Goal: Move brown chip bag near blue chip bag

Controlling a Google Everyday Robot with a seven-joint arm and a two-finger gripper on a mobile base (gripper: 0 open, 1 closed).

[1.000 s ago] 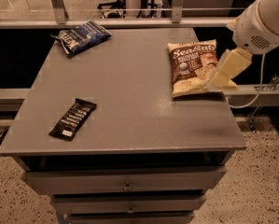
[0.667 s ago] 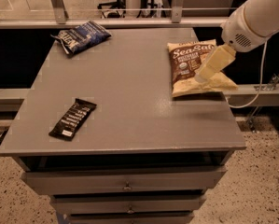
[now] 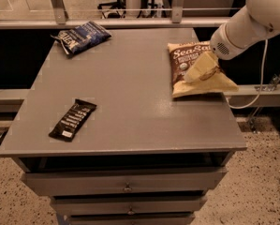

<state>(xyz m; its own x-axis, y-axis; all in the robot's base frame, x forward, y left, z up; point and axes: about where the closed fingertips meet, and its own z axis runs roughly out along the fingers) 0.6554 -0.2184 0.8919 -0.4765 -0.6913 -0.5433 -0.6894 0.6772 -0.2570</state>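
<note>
1. The gripper (image 3: 194, 75) is pale yellow and sits low over the right side of the tabletop (image 3: 130, 78). It lies against the face of the brown chip bag (image 3: 180, 62), pointing down and to the left. I cannot tell how far it is open, but it does not yet have hold of the bag.
2. The white arm (image 3: 249, 20) reaches in from the upper right corner and ends at the gripper.
3. The brown chip bag lies flat near the right edge of the tabletop. Its dark "Sea Salt" end points toward the back, and its pale tan end is toward the front right, reaching the tabletop's edge.
4. The blue chip bag (image 3: 81, 35) lies at the back left corner of the tabletop, crinkled, well apart from the brown chip bag.
5. A slim black snack bar (image 3: 73, 120) lies at an angle near the front left, apart from both bags.
6. Below the tabletop, stacked drawers (image 3: 125, 183) face the camera.
</note>
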